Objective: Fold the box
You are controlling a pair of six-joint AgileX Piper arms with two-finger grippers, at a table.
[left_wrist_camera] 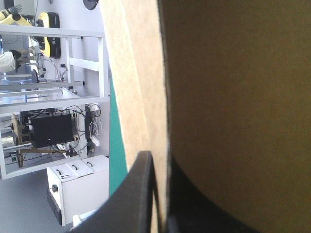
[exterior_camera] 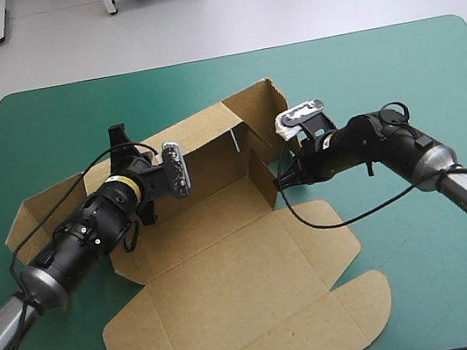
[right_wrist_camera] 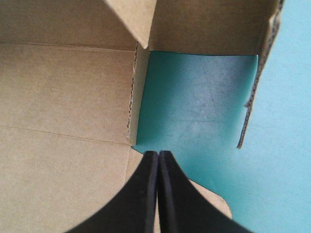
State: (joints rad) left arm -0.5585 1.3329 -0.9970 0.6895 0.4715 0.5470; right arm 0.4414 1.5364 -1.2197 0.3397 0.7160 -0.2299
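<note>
Box [exterior_camera: 230, 264], brown board, mid-counter [exterior_camera: 395, 69], lid flat toward the near edge; wall-raising step in hand: left fingers [left_wrist_camera: 138, 194] pinch the raised back wall [exterior_camera: 210, 139], right fingers [right_wrist_camera: 141, 199] pressed together, empty, beside the right corner flap [right_wrist_camera: 129, 17], which probably needs tucking next.

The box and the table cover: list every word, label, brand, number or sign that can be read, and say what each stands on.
There is no text to read.
The box: bare brown board in all three views, no print or label.
The teal-green cover: plain, no marking.
</note>
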